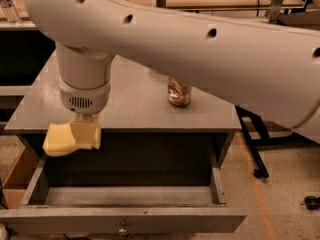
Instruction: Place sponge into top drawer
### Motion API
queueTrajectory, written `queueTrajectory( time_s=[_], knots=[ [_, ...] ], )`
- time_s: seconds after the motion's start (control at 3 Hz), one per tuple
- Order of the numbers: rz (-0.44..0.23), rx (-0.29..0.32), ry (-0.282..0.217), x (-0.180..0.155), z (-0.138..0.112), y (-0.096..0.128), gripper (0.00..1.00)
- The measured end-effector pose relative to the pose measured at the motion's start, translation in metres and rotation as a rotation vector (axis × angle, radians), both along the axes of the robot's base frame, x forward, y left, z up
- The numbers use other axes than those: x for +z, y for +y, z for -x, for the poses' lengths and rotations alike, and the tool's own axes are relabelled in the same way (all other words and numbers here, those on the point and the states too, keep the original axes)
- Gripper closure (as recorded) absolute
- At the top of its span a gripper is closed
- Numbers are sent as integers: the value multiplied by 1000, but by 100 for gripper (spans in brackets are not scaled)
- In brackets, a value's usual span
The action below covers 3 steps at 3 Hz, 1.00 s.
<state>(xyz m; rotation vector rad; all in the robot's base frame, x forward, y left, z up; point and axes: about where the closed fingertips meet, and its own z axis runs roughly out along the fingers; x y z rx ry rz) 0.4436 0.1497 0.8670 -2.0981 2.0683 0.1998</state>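
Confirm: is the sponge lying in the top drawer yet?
No, the sponge hangs in the gripper, held above the left end of the open top drawer.

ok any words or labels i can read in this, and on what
No text can be read.
can: brown printed label, too blurred to read.
bottle, far top left: label too small to read.
tool, holding the sponge over the top drawer's left end: no markings shown.
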Motion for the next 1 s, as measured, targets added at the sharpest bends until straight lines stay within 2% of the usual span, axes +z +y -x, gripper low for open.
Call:
queueTrajectory(
  time_s=[0.33,0.67,1.0],
  knots=[
    [48,-48,37,-16,28,-15,100],
    [79,-122,57,-35,48,-34,100],
    [78,-194,36,-59,51,-55,100]
  ],
)
